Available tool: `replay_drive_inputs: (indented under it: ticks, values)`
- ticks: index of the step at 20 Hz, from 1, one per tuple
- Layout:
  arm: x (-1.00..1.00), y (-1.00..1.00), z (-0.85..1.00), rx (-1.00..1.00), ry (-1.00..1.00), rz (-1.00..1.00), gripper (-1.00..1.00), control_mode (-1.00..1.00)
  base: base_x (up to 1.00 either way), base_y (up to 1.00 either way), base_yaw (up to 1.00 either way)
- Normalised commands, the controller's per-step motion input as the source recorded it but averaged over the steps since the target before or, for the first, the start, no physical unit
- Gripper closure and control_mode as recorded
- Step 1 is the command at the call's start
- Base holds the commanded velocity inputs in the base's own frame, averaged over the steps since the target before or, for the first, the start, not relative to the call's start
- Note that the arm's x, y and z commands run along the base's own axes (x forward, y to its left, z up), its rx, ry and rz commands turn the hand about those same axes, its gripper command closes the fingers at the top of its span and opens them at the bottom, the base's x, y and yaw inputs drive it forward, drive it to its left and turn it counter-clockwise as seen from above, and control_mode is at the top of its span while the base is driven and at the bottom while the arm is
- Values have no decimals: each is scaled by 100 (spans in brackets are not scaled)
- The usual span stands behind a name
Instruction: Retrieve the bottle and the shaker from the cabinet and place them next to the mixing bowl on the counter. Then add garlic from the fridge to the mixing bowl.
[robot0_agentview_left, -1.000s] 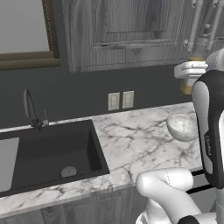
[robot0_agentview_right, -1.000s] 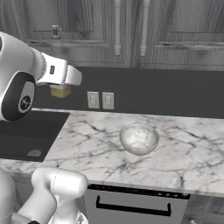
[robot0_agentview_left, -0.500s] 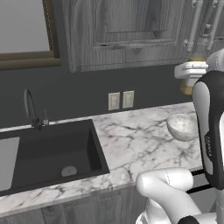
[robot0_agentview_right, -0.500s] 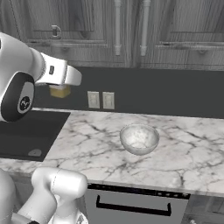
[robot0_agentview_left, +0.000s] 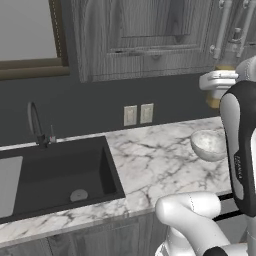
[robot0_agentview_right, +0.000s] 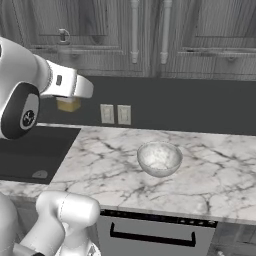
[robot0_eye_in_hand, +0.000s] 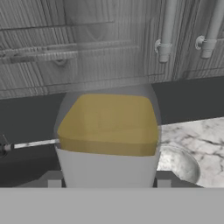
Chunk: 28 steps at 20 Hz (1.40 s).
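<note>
So here we've got the claw (robot0_eye_in_hand: 108, 186) clamped on the bottle (robot0_eye_in_hand: 108, 135), a see-through thing with yellow stuff in the lower part. In the hand view it sits right between the fingertips (robot0_eye_in_hand: 52, 179), one on either side of it, and takes up most of the middle. From the right base view we can see the yellow bit of it poking out under the white arm (robot0_agentview_right: 60, 85), hanging up in the air in front of the dark backsplash, above the edge where the sink (robot0_agentview_right: 30, 150) meets the marble desk (robot0_agentview_right: 210, 170). It's not touching the desk.

The mixing bowl (robot0_agentview_right: 159, 158) sits on the desk by itself, well off to the side of the held bottle and lower. Two wall outlets (robot0_agentview_right: 115, 114) are behind it, and the grey cabinet doors (robot0_agentview_right: 150, 30) above are shut.

In the left base view the faucet (robot0_agentview_left: 37, 125) stands at the back of the sink.
</note>
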Motion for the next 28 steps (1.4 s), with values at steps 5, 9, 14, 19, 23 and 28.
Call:
replay_drive_inputs:
  ticks: [5,9,14,19,23,28]
  values:
    - [0,0,-48,11,12,-11,100,-100,0,0,0]
    - [0,-1,-73,16,10,-9,100,-100,0,0,0]
    - [0,0,-90,2,4,-4,100,-100,0,0,0]
    - [6,4,-67,-6,0,-5,100,-100,0,0,0]
    - [25,3,-68,-11,0,-7,100,-100,0,0,0]
    - [47,3,-52,-15,0,-17,100,-100,0,0,0]
